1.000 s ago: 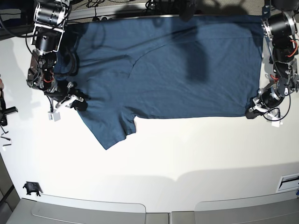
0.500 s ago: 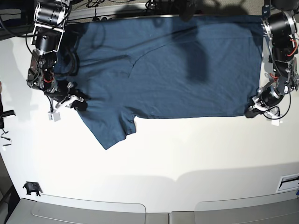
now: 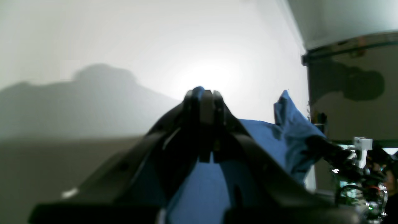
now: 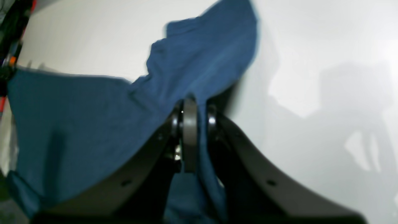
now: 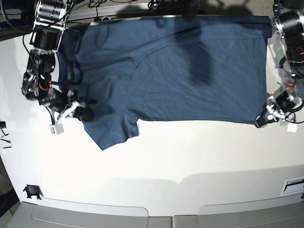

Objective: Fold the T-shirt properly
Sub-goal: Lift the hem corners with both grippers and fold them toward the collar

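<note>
The dark teal-blue T-shirt (image 5: 175,66) lies spread flat across the back of the white table (image 5: 190,161), one sleeve (image 5: 114,135) pointing toward the front. My right gripper (image 5: 83,113) is shut on the shirt's edge beside that sleeve; the right wrist view shows its closed fingers (image 4: 189,124) pinching the T-shirt (image 4: 77,118). My left gripper (image 5: 262,121) is shut on the shirt's front right corner. In the left wrist view its fingers (image 3: 203,102) are pressed together over the T-shirt (image 3: 199,193), and the sleeve shows beyond them to the right.
Small white tags hang by each gripper (image 5: 57,128) (image 5: 290,127). A black clip (image 5: 31,191) sits near the front left. Grey panels (image 5: 95,213) line the front edge, with a slot (image 5: 294,185) at the right. Cables and arm bases crowd the back edge.
Both grippers have moved slightly toward the front and outward, keeping hold of the shirt. The front edge of the shirt is pulled wider and straighter, and the sleeve has shifted a little left.
</note>
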Controlling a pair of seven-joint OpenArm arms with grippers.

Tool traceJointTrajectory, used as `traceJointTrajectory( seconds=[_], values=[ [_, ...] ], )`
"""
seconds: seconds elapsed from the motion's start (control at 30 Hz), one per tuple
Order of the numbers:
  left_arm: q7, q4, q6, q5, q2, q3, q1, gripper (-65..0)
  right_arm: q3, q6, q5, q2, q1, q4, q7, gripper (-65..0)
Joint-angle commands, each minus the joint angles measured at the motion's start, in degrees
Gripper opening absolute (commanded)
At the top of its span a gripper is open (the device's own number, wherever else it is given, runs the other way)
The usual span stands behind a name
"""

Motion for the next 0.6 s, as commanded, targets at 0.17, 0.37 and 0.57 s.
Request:
traceJointTrajectory(
  seconds=[0.17,0.37,0.57],
  values=[
    [2.3,7.6,-0.7,-2.3,-3.5,-0.4,4.0,-65.0,0.3,0.5,1.5,1.1,-5.7,7.8,0.5,-65.0],
    [2.4,15.5,-0.7,-1.8,-5.1,-0.7,10.2,-65.0,1.7,0.5,1.5,1.1,-11.8,12.6,-0.7,-65.0],
    [5.3,19.7,-0.7,-1.2,-5.4,-7.1,12.1,-65.0,7.0,0.5,1.5,1.6,-15.2,14.8,-4.2,-65.0]
  ],
)
